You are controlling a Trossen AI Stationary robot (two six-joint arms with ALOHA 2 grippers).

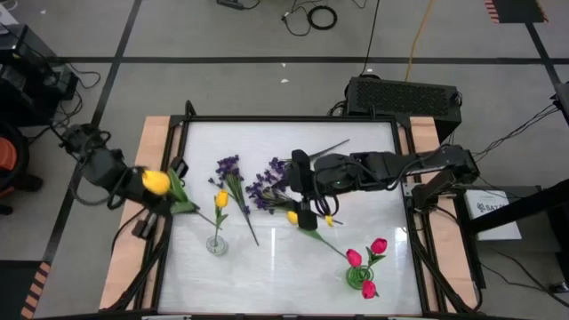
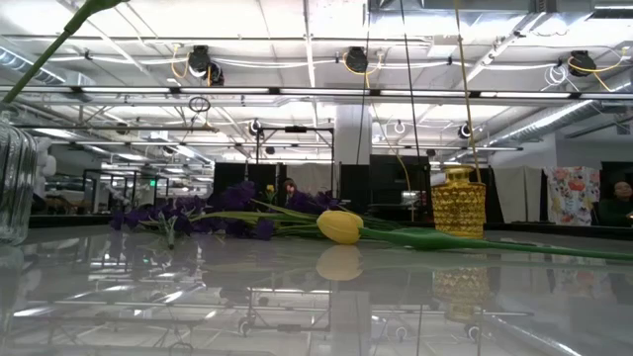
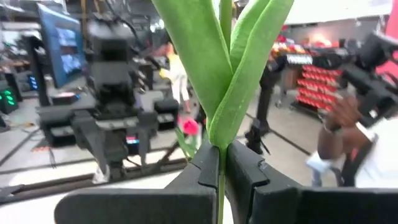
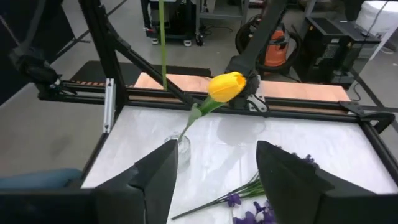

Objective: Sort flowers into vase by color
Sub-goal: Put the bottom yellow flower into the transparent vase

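Pinching a yellow tulip (image 1: 156, 182) by its thin green stem, the left gripper (image 3: 222, 163) is holding it at the table's left edge, fingers pressed tight on the stem just under the leaves, bloom up. Standing spread and empty over the table's middle, the right gripper (image 1: 302, 188) is hovering high above another yellow tulip (image 2: 341, 225) lying flat, with purple sprigs (image 1: 228, 166) lying near it. One yellow tulip (image 1: 221, 198) is already sitting in the clear vase (image 1: 216, 244); pink tulips (image 1: 379, 245) are sitting in the green vase (image 1: 358, 278) at the table's front right.

These stems are looking light, thin and bendy, probably plastic, so the heads are likely drooping if gripped low. Taking hold mid-stem, clear of the leaves, is looking safest; soft cloth-like blooms would crush or slip. The lying stem is sitting flush on the glossy table (image 1: 284, 267), so the fingers would need to straddle it closely.
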